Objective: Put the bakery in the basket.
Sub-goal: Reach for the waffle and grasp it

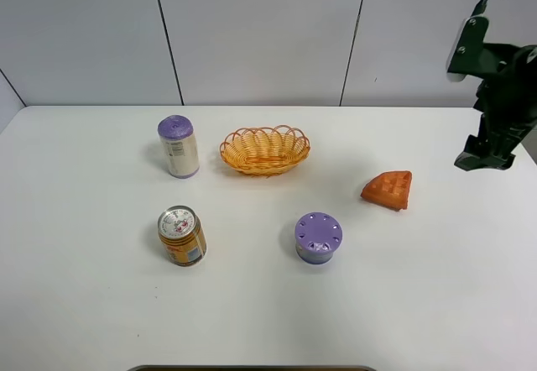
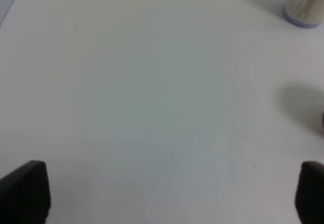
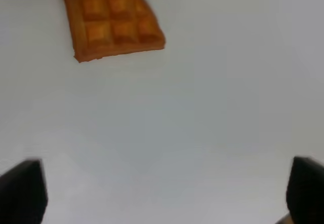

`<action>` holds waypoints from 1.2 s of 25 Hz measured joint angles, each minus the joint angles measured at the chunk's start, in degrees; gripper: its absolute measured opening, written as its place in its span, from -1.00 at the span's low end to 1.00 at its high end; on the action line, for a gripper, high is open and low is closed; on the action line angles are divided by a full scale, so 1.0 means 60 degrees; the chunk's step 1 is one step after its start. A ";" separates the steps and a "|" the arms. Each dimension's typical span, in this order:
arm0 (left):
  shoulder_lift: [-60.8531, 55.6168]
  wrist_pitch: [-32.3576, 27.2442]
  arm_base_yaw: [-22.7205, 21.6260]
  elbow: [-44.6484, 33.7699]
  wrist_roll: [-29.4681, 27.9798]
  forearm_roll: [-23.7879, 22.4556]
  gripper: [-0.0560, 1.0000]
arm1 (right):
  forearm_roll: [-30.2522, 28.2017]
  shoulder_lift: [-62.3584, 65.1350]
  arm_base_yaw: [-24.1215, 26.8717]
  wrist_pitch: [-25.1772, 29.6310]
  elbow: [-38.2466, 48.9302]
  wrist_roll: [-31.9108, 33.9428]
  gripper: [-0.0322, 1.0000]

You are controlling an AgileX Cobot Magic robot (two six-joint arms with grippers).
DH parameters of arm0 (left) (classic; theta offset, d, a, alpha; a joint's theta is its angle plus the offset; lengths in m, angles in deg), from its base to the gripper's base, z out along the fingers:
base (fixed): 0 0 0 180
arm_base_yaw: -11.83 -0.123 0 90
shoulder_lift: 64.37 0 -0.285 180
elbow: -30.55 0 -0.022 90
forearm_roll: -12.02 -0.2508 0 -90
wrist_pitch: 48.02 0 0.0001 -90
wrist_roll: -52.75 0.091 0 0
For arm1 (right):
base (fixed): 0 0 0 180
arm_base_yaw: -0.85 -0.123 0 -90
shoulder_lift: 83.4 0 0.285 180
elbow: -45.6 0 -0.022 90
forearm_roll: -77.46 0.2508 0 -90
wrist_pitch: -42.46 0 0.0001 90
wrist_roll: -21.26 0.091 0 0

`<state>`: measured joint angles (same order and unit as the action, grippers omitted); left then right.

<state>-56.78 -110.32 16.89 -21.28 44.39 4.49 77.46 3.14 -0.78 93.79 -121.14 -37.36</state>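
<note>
The bakery, an orange-brown waffle wedge (image 1: 388,190), lies flat on the white table right of centre. It also shows in the right wrist view (image 3: 111,19). The orange-yellow wicker basket (image 1: 264,149) stands empty at the back middle, well left of the waffle. My right gripper (image 1: 485,159) hangs above the table's right edge, right of the waffle and apart from it. In the right wrist view it (image 3: 162,191) is open and empty, its jaws wide apart. My left gripper (image 2: 162,193) is open and empty over bare table. The left arm is out of the exterior view.
A purple round lidded tub (image 1: 318,237) stands in front of the basket. A pale can with a purple lid (image 1: 178,146) stands left of the basket, and its base shows in the left wrist view (image 2: 304,3). A gold can (image 1: 182,236) stands front left.
</note>
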 joint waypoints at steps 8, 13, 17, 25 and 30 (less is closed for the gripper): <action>0.0000 0.0000 0.0000 0.0000 0.0000 0.0000 0.97 | 0.0071 -0.1726 -0.0282 -0.1031 0.0000 -0.1408 0.87; 0.0000 0.0000 0.0000 0.0000 0.0000 0.0000 0.97 | 0.0310 -0.2533 -0.0579 -0.1910 0.0000 -0.1885 0.87; 0.0000 0.0000 0.0000 0.0000 0.0000 0.0000 0.97 | 0.0447 -0.3004 -0.0715 -0.2428 -0.0011 -0.1952 0.87; 0.0000 0.0000 0.0000 0.0000 0.0000 0.0000 0.97 | 0.1058 -0.3871 -0.1011 -0.2840 -0.0027 -0.2227 0.87; 0.0000 0.0000 0.0000 0.0000 0.0000 0.0000 0.97 | 0.1066 -0.4089 -0.1061 -0.2848 -0.0027 -0.2227 0.87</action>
<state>-56.78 -110.32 16.89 -21.28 44.39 4.49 83.86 -21.40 -7.14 76.70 -121.30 -50.72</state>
